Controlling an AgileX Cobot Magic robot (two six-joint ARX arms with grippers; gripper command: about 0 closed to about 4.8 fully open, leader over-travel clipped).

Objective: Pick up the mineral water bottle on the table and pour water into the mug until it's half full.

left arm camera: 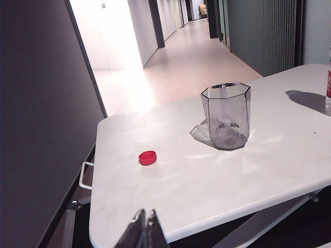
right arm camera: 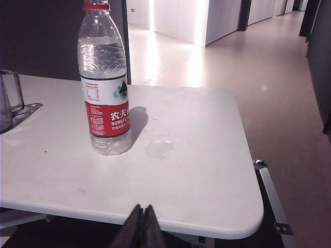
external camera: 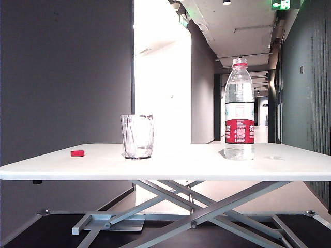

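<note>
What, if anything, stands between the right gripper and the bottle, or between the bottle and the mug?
Nothing visible. Bare table separates the shut right gripper from the mineral water bottle; only open tabletop lies between bottle and mug.

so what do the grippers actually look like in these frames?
Little shows. The left gripper and the right gripper each appear only in their own wrist view, as two slim, dark grey-black fingers tapering to narrow tips. No cables, markings or arm links are visible, and neither arm appears in the exterior view.
</note>
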